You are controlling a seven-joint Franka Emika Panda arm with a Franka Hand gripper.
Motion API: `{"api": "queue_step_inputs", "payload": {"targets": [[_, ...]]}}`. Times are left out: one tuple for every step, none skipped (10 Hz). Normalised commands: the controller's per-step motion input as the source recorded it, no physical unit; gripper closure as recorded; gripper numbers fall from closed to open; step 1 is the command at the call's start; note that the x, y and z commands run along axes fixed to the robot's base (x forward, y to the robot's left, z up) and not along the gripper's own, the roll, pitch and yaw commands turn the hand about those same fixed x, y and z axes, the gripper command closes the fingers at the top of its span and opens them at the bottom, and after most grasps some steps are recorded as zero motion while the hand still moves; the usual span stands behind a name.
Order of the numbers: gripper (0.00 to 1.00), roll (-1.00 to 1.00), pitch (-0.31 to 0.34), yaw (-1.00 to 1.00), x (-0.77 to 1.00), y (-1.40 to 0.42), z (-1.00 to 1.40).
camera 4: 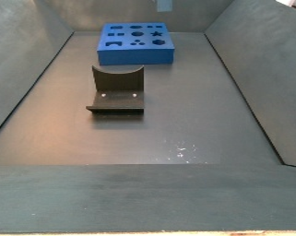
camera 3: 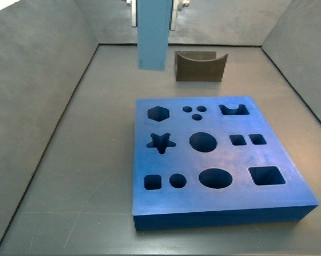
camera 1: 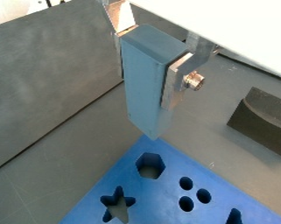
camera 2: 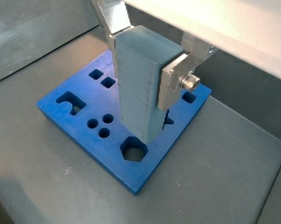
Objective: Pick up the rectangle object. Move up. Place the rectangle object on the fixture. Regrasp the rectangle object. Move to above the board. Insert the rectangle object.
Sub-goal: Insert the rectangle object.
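Gripper: the two-finger gripper [camera 1: 149, 48], flat silver plates with dark pads, is closed around the upper part of the small pale blue-grey rectangular bar, the rectangle object [camera 1: 145, 87], seen in both wrist views; one plate with its bolt lies flat on the bar's narrow side.

Hold: the bar hangs upright, long axis down, its lower end free below the fingers. Judged from this, gripping it high leaves the length needed to enter a hole.

Rectangle object's place: in the air, well above the floor. In a side view the bar [camera 3: 152, 32] hangs from the top of the picture, the gripper itself almost out of sight.

Board: the large thick bright blue slab with dark cut-outs, the board [camera 2: 78, 109], lies flat below the gripper. In a wrist view the bar's lower end sits near the hexagon hole [camera 1: 150, 164]; whether it is over a matching slot I cannot tell.

Fixture: the small brown block with a U-shaped notch [camera 3: 198, 65] stands apart from the gripper, beyond the board's far edge, with nothing in it.

Stage: probably the move to above the board; insertion not yet done.

Surface: plain grey floor [camera 4: 175, 129], flat, matte, faintly glossy in spots.

Room: sloping grey walls [camera 3: 56, 90] enclose the floor like a tray, leaving free space around the board.
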Motion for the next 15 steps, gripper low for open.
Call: {"api": "queue_step_inputs", "payload": {"targets": [[1.00, 0.45, 0.189, 0.13, 0.21, -0.57, -0.04], [1.00, 0.51, 0.203, 0.14, 0.20, -0.66, -0.08], [1.00, 0.54, 0.294, 0.07, 0.31, -0.68, -0.11], [1.00, 0.59, 0.517, 0.00, 0.51, -0.61, -0.04], [1.00, 0.50, 0.606, 0.00, 0.64, -0.48, 0.00], [1.00, 0.47, 0.646, 0.00, 0.68, -0.41, 0.00], [1.00, 0.41, 0.569, 0.00, 0.76, -0.36, 0.00], [1.00, 0.20, 0.331, -0.06, 0.80, -0.21, -0.04], [1.00, 0.05, 0.289, -0.21, 0.69, -0.07, 0.00], [1.00, 0.01, 0.000, 0.00, 0.00, 0.00, 0.00], [1.00, 0.00, 0.000, 0.00, 0.05, -0.02, -0.01], [1.00, 0.00, 0.534, -0.14, 0.69, 0.00, -0.03], [1.00, 0.00, 0.671, -0.11, 0.67, 0.00, 0.00], [1.00, 0.00, 0.731, -0.11, 0.65, 0.00, 0.00], [1.00, 0.00, 0.763, -0.11, 0.63, 0.00, 0.00]]}}
